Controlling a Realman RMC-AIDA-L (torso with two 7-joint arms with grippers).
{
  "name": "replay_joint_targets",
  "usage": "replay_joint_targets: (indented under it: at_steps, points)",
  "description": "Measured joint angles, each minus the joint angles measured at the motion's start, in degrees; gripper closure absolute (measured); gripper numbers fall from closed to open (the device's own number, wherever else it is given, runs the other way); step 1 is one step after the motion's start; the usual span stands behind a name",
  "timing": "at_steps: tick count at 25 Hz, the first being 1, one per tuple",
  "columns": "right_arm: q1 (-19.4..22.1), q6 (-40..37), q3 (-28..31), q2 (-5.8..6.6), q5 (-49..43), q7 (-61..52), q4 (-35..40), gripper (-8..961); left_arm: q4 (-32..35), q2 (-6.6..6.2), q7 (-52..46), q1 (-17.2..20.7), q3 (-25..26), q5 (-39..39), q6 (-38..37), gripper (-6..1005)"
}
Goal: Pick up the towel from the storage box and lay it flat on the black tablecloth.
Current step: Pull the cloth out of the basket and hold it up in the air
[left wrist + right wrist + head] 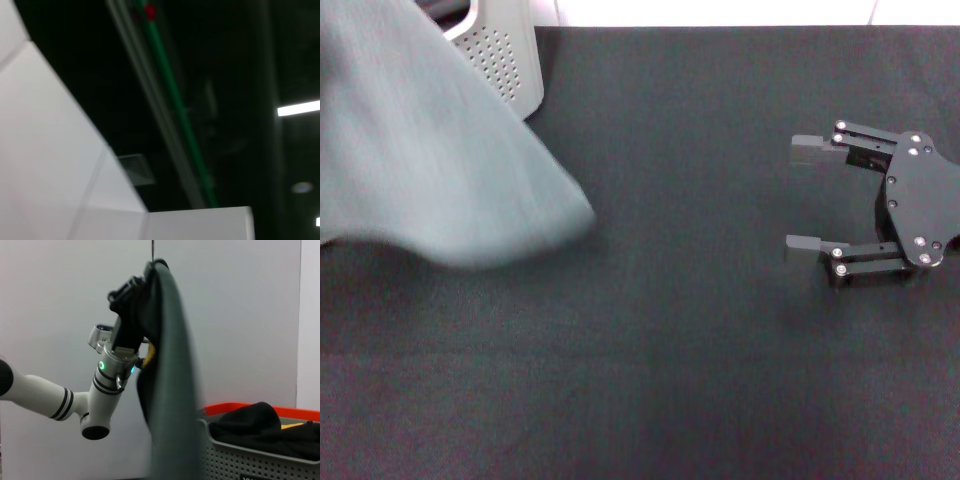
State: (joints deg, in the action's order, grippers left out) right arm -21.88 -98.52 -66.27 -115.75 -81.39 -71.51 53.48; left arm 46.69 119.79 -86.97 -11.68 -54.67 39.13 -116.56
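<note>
1. In the head view, a grey-green towel (430, 150) hung in the air over the upper left, blurred, covering part of the light grey perforated storage box (510, 60) at the top edge. The black tablecloth (650, 380) spread across the whole surface. The right gripper (808, 197) hung well above the cloth at the right, its two fingers spread wide apart with nothing between them.

2. The left wrist view showed only white panels (50, 165) and a dark ceiling with a green pipe (175, 110); neither towel nor fingers appeared.

3. In the right wrist view, the left gripper (142, 285) was raised high beside the box, clamped on the top of the towel (172, 390), which draped straight down in front of the storage box (250, 455). Dark fabric (250, 422) lay heaped inside the box, with an orange rim (225, 409) behind it.
</note>
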Motion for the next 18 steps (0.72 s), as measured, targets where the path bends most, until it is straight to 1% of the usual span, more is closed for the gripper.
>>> replay_joint_targets:
  at_steps: [4, 9, 14, 18]
  points:
    - [0.0, 0.0, 0.01, 0.0, 0.48, 0.56, -0.19, 72, 2.58, -0.01, -4.29, -0.08, -2.43, -1.13, 0.0, 961]
    - [0.04, 0.0, 0.13, 0.01, 0.69, 0.83, -0.23, 72, 1.15, -0.08, -6.18, -1.43, -5.17, 0.26, 0.08, 961]
    - [0.14, -0.05, 0.71, 0.05, 0.71, 1.15, -0.23, 72, 1.14, -0.37, -6.53, -1.79, -7.54, 4.5, 0.11, 961]
    - [0.13, -0.12, 1.17, 0.08, 0.71, 1.55, -0.23, 72, 2.18, -1.22, -6.84, -2.2, -10.44, 9.1, 0.11, 960]
